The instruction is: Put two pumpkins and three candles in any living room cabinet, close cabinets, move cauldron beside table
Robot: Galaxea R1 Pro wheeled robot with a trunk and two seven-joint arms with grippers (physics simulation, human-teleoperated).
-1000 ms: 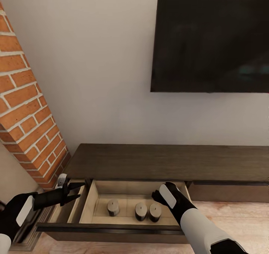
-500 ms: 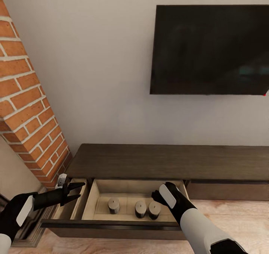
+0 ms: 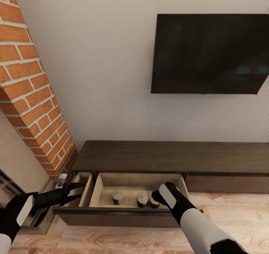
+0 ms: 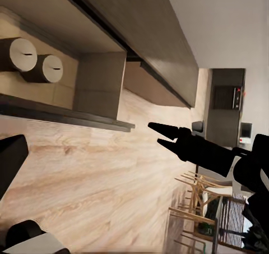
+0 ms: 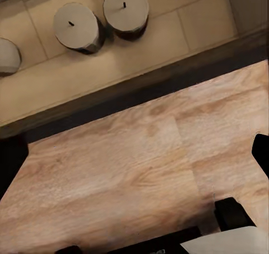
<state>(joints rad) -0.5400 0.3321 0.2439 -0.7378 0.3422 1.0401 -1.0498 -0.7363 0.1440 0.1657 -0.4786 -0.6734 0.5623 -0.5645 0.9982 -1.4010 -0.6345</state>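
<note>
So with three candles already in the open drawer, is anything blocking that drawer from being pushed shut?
Nothing visible does. The three candles sit low inside the drawer, below its walls. The right tool hangs over the floor in front of the drawer and is not in its way.

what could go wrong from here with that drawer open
1. The drawer of the cabinet stands open with three candles inside; leaving it so would fail the closing step.
2. The right gripper sits in front of the open drawer, so a careless move might bump it.
3. The left gripper hovers at the drawer's end, but pushing the drawer shut would not catch it.
</note>
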